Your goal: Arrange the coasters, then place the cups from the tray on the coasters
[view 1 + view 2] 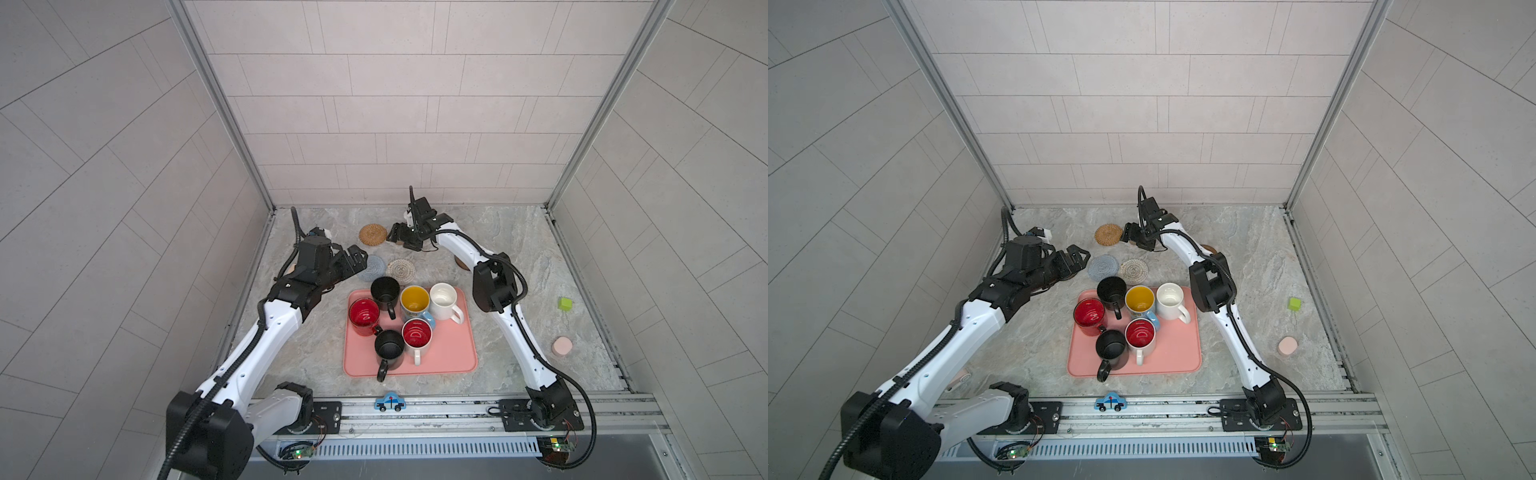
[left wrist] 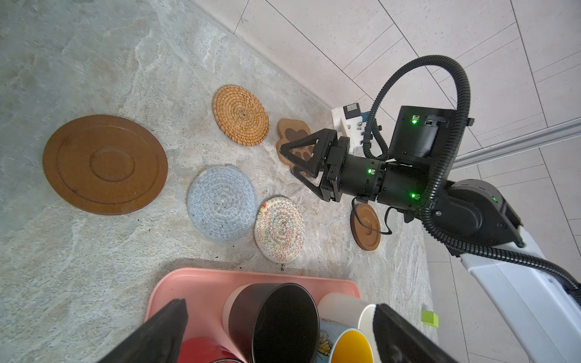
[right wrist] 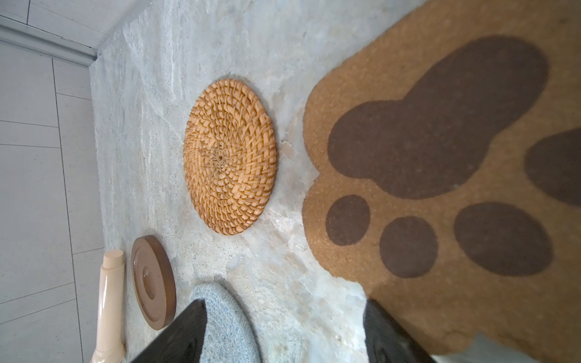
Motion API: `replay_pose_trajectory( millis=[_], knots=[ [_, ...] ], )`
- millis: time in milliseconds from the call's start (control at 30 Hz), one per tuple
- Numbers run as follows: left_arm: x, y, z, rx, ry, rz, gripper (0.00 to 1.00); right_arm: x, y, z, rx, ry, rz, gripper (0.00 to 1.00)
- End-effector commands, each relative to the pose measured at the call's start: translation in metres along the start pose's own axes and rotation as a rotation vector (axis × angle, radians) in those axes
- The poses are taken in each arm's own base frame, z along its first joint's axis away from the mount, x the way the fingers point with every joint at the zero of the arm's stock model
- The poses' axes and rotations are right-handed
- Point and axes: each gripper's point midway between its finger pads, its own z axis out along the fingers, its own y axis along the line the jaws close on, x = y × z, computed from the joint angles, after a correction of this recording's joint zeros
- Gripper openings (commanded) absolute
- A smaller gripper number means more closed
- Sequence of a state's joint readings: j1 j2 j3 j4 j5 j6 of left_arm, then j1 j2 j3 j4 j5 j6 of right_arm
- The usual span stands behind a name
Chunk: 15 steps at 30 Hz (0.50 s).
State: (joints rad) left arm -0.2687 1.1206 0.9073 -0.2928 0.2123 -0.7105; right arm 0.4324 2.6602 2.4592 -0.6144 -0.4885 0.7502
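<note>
Left wrist view: logged right tool (image 2: 289,159) released, jaws spread, nothing between them, low over the tan paw-shaped coaster (image 2: 290,127) near the back wall; cannot tell whether touching. Right wrist view: same coaster close and blurred, just beside one finger (image 3: 390,336). Beside it, toward the left arm's side, noted the woven rattan coaster (image 2: 240,114) flat on the table (image 2: 94,47). Nearer the tray, spotted the grey-blue crochet coaster (image 2: 221,202) and the cream crochet coaster (image 2: 279,228) side by side, nearly touching. Found one dark brown wooden coaster (image 2: 364,226) partly under the right arm, and a second dark brown wooden coaster (image 2: 105,163) out past the grey-blue one on the left arm's side. Both top views: left tool (image 1: 359,259) likewise released, jaws at widest, empty, raised off the table by the edge of the grey-blue crochet coaster. Counted six cups (image 1: 1112,349), all upright on the salmon-pink tray (image 1: 449,353), crowded into its far and left part: black cup (image 1: 384,291), blue cup with yellow inside (image 1: 414,301) and cream-white cup (image 1: 444,299) along the far rim; red cup (image 1: 364,316) at the left rim; second black cup (image 1: 389,349) and white cup with red inside (image 1: 417,334) mid-tray, black handle reaching over the near rim. Well apart to the right, logged a green cube (image 1: 565,304) and a pink puck (image 1: 562,345); on the front rail, a blue toy car (image 1: 390,402).
</note>
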Motion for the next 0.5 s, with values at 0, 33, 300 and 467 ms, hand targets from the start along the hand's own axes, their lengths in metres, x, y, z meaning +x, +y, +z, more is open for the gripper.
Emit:
replay_pose_trajectory(
  millis=[0,33,300,467],
  knots=[
    [-0.002,0.001,-0.003,-0.001,-0.016,-0.007,1.0,-0.004,-0.012,-0.017,0.069,-0.005,0.01,0.81],
    [-0.001,0.001,-0.003,-0.001,-0.014,-0.007,1.0,-0.004,-0.011,-0.017,0.069,-0.005,0.01,0.81],
    [-0.001,0.001,-0.003,0.0,-0.015,-0.008,1.0,-0.013,0.012,-0.031,0.003,-0.034,0.001,0.81],
    [0.0,0.001,-0.002,-0.001,-0.013,-0.008,1.0,-0.024,0.033,-0.051,-0.05,-0.07,-0.01,0.81]
  ],
)
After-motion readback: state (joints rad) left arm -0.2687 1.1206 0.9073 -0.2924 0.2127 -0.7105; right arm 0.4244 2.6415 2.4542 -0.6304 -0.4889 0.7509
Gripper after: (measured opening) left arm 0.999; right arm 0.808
